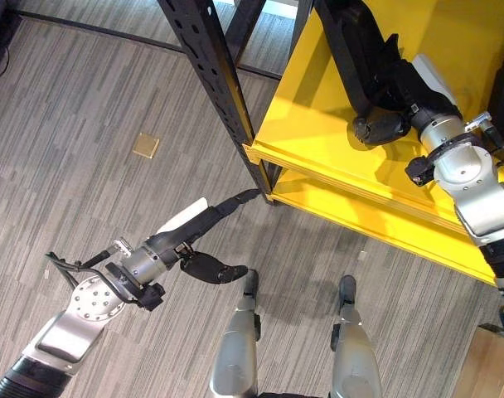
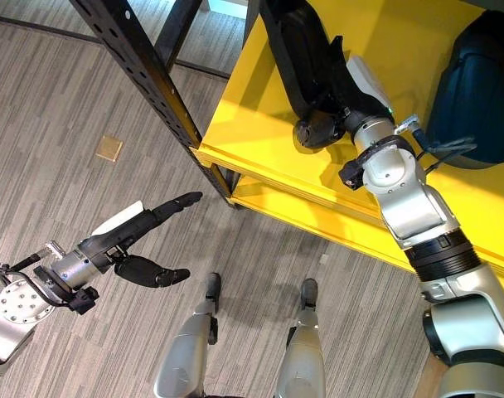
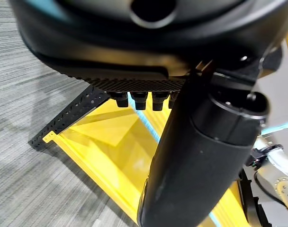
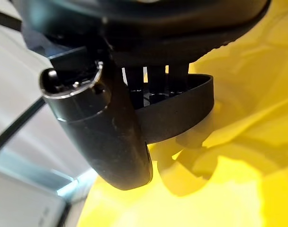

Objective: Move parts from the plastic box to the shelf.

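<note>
Now | right hand (image 2: 322, 126) gripping black part (image 2: 298, 58) (long axis running away) | yellow shelf (image 2: 260, 133)

Yellow shelf (image 1: 335, 124) on black posts (image 1: 210, 75), black part (image 2: 298, 58), grey striped floor (image 1: 70, 83).

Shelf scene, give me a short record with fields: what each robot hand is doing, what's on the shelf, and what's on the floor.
right robot hand: on the upper yellow shelf, fingers curled round a long black part
left robot hand: over the floor, fingers straight, holding nothing
other item on shelf: dark rounded part, further to the right
shelf frame: black perforated upright
lower shelf: yellow, below the upper one
floor: grey carpet with a small brass plate
</note>
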Available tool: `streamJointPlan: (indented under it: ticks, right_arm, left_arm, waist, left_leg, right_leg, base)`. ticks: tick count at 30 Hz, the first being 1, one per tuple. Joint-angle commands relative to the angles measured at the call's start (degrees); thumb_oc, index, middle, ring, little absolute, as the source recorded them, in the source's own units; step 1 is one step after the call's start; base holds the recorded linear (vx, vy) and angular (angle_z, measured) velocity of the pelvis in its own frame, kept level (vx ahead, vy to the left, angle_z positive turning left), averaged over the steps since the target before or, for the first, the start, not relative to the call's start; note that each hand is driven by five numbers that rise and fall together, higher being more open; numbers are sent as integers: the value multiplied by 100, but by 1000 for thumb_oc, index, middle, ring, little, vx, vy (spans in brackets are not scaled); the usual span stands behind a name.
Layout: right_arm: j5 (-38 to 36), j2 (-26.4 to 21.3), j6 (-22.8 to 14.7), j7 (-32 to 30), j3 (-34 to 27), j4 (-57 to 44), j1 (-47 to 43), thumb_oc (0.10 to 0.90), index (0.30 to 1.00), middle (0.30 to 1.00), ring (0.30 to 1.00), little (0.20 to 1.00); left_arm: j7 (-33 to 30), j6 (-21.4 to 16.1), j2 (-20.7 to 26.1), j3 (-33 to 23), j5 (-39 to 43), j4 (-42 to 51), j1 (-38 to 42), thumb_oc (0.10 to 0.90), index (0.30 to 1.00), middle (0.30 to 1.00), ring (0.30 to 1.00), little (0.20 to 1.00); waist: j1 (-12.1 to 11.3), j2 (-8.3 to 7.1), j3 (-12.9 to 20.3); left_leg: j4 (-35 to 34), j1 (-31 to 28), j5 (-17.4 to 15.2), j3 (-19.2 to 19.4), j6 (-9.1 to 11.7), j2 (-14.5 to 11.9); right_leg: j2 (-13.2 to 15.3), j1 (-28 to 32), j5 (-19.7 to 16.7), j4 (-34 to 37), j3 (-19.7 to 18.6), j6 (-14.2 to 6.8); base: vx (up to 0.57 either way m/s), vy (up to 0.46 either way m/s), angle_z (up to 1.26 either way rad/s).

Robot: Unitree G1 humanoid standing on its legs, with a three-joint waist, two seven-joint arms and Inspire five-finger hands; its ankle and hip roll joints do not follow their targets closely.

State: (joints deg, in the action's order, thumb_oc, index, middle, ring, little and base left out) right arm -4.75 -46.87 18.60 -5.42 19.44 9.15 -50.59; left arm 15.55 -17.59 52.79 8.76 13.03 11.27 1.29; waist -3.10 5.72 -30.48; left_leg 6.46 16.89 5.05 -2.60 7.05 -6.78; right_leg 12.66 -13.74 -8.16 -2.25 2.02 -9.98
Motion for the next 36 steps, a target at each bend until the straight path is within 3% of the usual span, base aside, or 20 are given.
streamJointPlan:
  ticks: [1, 9, 21, 33, 35, 36]
  right_arm:
    - [-137, -96, 273, -353, -334, -87, -116, 410, 314, 314, 314, 314]
    - [-346, 276, 327, -856, -566, 85, -22, 400, 300, 300, 300, 300]
    - [-713, 650, 295, -1524, -830, 205, 64, 431, 344, 344, 344, 344]
    - [-681, 833, 216, -1531, -832, 347, 0, 443, 360, 360, 360, 360]
    - [-653, 833, 224, -1461, -810, 369, -20, 512, 456, 456, 456, 456]
    - [-897, 836, 231, -1420, -796, 389, -39, 641, 638, 638, 638, 638]
  left_arm:
    - [-271, -367, -274, -261, 30, 454, 60, 900, 1000, 1000, 1000, 1000]
    - [-283, -328, -435, -157, -92, 407, 122, 900, 1000, 1000, 1000, 1000]
    - [-382, -355, -618, 18, -185, 380, 167, 900, 1000, 1000, 1000, 1000]
    - [-432, -344, -689, 135, -295, 345, 218, 900, 1000, 1000, 1000, 1000]
    - [-420, -330, -691, 130, -278, 351, 214, 900, 1000, 1000, 1000, 1000]
    - [-406, -343, -692, 135, -294, 347, 211, 900, 1000, 1000, 1000, 1000]
  waist:
    - [96, 46, 69]
    - [142, 80, 69]
    - [196, 157, 78]
    - [166, 181, 90]
    - [160, 181, 90]
    - [153, 182, 94]
  left_leg:
    - [220, -220, -682, 594, -428, -3]
    - [191, -301, -712, 628, -438, 31]
    - [104, -406, -739, 693, -462, 105]
    - [118, -420, -753, 675, -470, 130]
    - [138, -407, -753, 666, -464, 133]
    - [139, -408, -755, 664, -466, 132]
  right_leg:
    - [73, -122, 961, -824, 68, 167]
    - [73, -88, 945, -794, -10, 166]
    - [139, -40, 876, -691, -90, 119]
    - [149, -8, 876, -686, -94, 118]
    - [153, -11, 874, -692, -97, 120]
    - [153, -11, 876, -695, -96, 119]
  base:
    - [2, 34, 0]
    - [3, 13, -1]
    - [18, 37, -3]
    - [0, 0, 0]
    - [0, 0, 0]
    - [0, 0, 0]
